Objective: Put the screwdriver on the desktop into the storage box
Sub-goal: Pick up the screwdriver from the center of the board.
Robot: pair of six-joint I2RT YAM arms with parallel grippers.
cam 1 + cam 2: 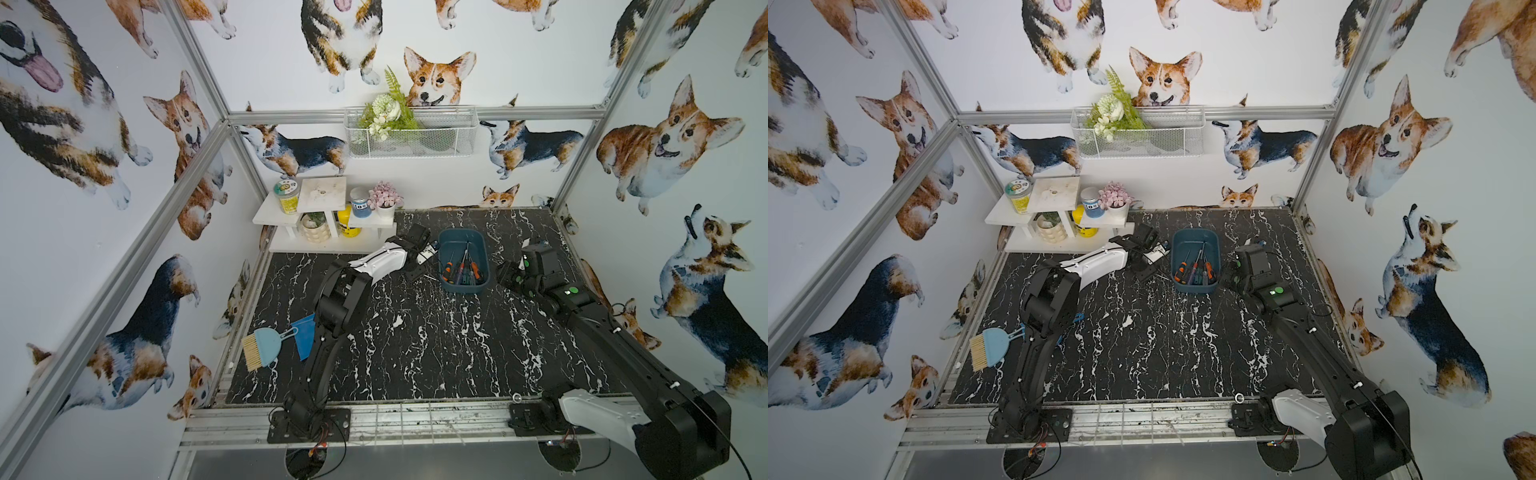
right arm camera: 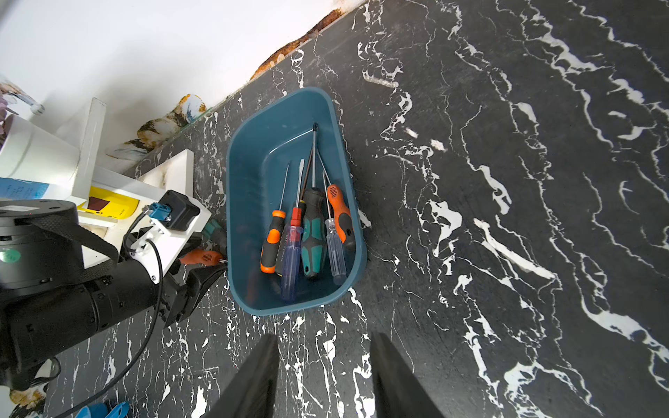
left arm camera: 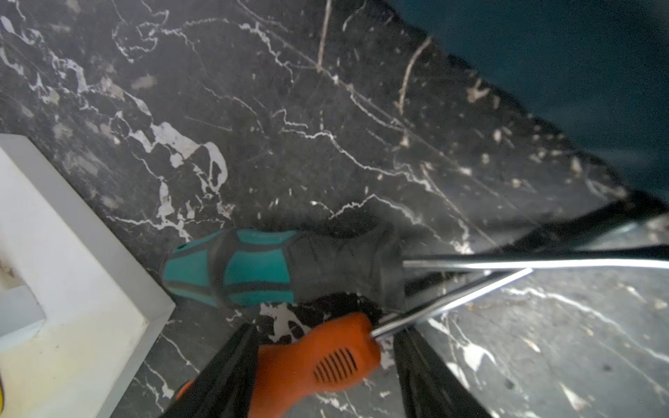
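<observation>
Left pincer (image 3: 325,331): jaws stand apart astride the handle of the orange screwdriver (image 3: 318,362). A gap shows on one side, so I judge it not yet clamped. Right pincer (image 2: 324,336): jaws apart, empty, hovering off the near end of the storage box (image 2: 246,202).

Orange screwdriver lies on the bench (image 1: 415,340), between the white shelf (image 3: 72,289) and the box wall. A teal-handled screwdriver (image 3: 253,267) lies just beside it. Their shafts cross; cannot tell which is on top. Several screwdrivers are already in the box.

Risks:
- Crossed shafts: a lift may drag or flick the teal one.
- The round, tapered handle may roll or slip if the jaws close off-centre.
- The long shaft may catch the box rim when carried over, tipping or pushing the box.

Room: tight at the shelf foot and box wall. Bare bench lies toward the arm bases; above the box is open. The right arm is near the box's right side, which could crowd the drop.
</observation>
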